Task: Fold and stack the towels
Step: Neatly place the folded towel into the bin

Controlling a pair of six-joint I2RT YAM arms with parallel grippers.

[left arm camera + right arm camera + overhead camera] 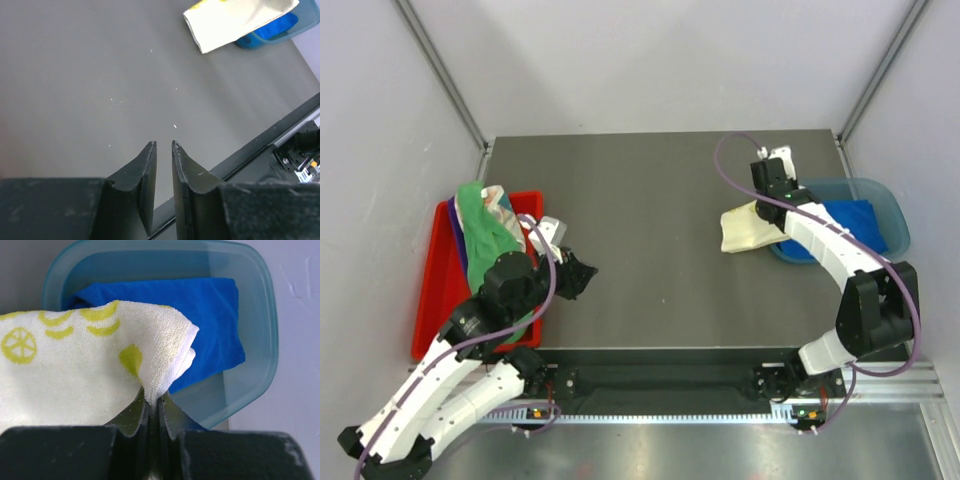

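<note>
My right gripper (154, 402) is shut on a corner of a folded pale yellow towel (75, 370) with yellow-green print. It holds the towel at the left rim of the translucent blue bin (262, 330). A folded royal blue towel (200, 305) lies inside that bin. From above, the yellow towel (745, 230) hangs partly on the table beside the bin (885, 195), under the right gripper (761, 208). A heap of towels, green (480, 225) on top, fills the red tray (432, 290). My left gripper (582, 277) hovers over bare table, its jaws (163, 145) slightly apart and empty.
The red tray sits at the table's left edge and the blue bin at its right edge. A black rail (260, 145) runs along the near table edge. Grey walls close in the back and both sides.
</note>
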